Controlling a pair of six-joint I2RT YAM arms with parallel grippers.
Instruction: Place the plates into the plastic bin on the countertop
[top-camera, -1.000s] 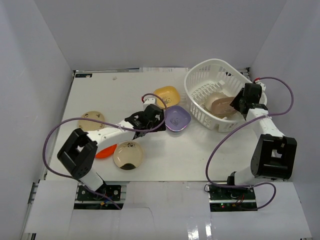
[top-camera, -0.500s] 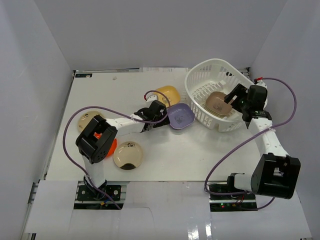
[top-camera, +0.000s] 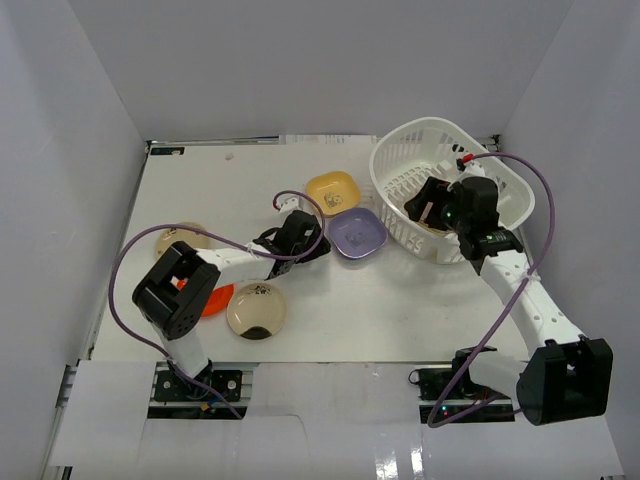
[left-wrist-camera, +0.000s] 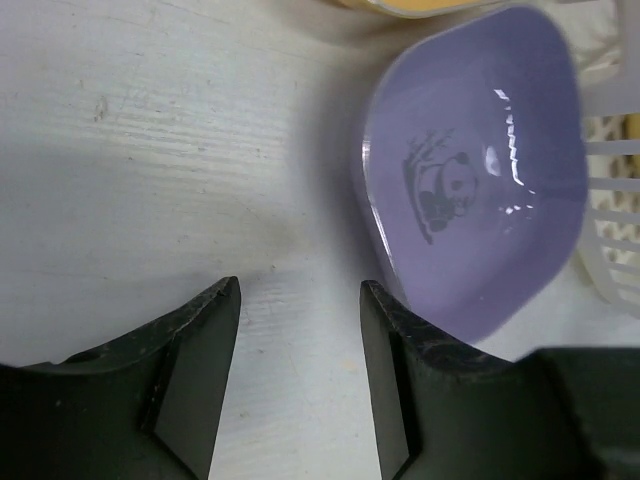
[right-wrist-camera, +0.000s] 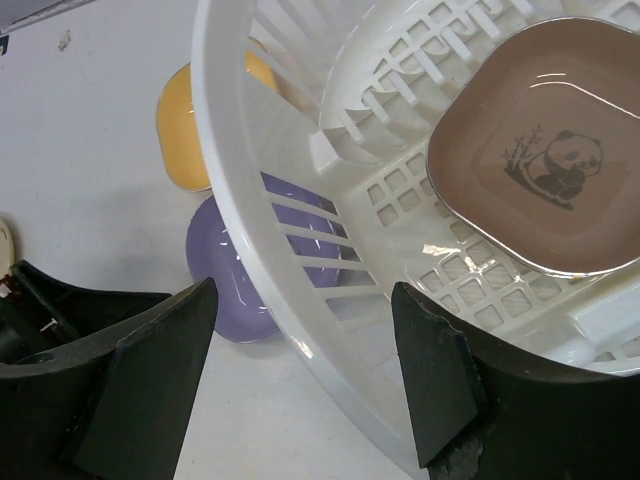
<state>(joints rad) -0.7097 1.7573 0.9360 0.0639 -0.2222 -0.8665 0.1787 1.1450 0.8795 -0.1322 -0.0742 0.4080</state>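
Left pincer (left-wrist-camera: 298, 330) apart and empty, just beside the purple rounded-square plastic plate (left-wrist-camera: 475, 170), which lies on the white surface (left-wrist-camera: 150, 150) next to the white slotted plastic bin (right-wrist-camera: 230, 170). Right pincer (right-wrist-camera: 300, 310) also apart and empty, above the bin, which holds a brown panda-print plate (right-wrist-camera: 540, 160). We judge the purple plate light, stiff and glossy-slick: pinch across its raised rim.

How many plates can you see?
6: brown plate in the bin; yellow plate, purple plate beside it; cream plate, orange plate, tan plate near the left arm. More may be hidden.
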